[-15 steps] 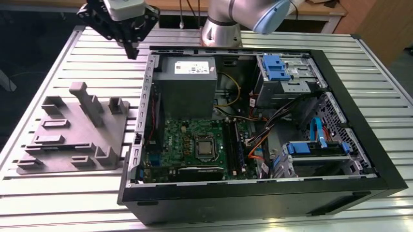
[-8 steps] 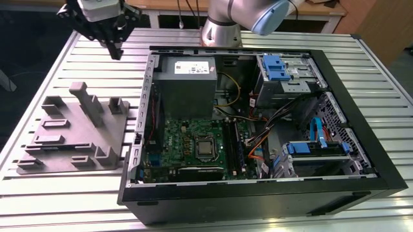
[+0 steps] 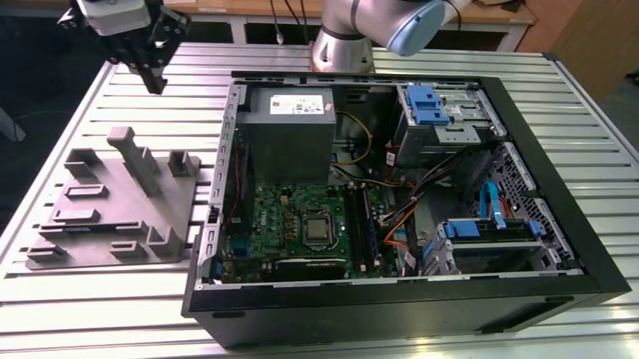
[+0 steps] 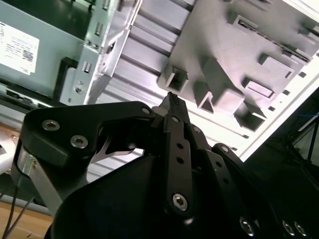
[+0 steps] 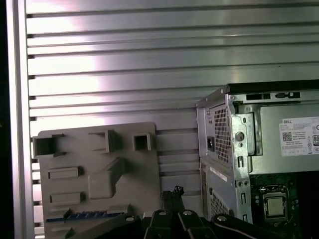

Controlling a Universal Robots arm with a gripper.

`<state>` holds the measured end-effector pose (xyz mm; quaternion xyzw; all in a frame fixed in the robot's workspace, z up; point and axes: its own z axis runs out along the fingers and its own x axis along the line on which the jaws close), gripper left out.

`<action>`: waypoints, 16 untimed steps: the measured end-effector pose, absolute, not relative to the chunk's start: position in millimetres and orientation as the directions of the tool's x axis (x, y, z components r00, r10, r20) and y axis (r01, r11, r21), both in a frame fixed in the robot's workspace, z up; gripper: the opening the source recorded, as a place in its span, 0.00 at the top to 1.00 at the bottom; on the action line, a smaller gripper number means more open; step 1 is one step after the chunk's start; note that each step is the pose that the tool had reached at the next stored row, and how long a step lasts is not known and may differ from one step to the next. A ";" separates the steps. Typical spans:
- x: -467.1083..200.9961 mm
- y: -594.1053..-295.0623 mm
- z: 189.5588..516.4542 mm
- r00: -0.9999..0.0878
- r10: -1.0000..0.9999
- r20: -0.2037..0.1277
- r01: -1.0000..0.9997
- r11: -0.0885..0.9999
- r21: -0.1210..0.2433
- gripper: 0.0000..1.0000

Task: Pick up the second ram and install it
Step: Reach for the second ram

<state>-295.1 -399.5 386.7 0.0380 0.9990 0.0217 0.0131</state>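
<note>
My gripper [image 3: 155,84] hangs shut and empty over the slatted table at the exterior view's far left, well above and behind the grey holder tray [image 3: 150,213]. In both wrist views its black fingertips [image 4: 172,98] [image 5: 172,191] meet at a point. The second ram [image 5: 82,215] is a thin blue-green stick standing in a slot along one edge of the tray [image 5: 139,174], close to the fingertips in the first wrist view. The tray [image 4: 219,30] lies beyond the fingertips in the second wrist view. The motherboard's long black slots [image 3: 364,224] lie inside the open computer case [image 3: 559,187].
The case takes up the table's middle and the exterior view's right, with the grey power-supply box [image 3: 287,123], blue drive brackets [image 3: 424,101] and cables inside. Its metal rear corner [image 5: 227,144] stands beside the tray. The arm's base [image 3: 345,45] sits behind the case.
</note>
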 end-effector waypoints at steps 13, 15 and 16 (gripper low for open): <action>-327.5 -401.0 383.0 -0.997 0.076 -0.024 0.075 0.996 0.044 0.90; -330.4 -401.3 382.7 -0.997 0.077 -0.024 0.075 0.996 0.044 0.90; -331.2 -401.4 382.6 -0.997 0.077 -0.025 0.075 0.996 0.044 0.90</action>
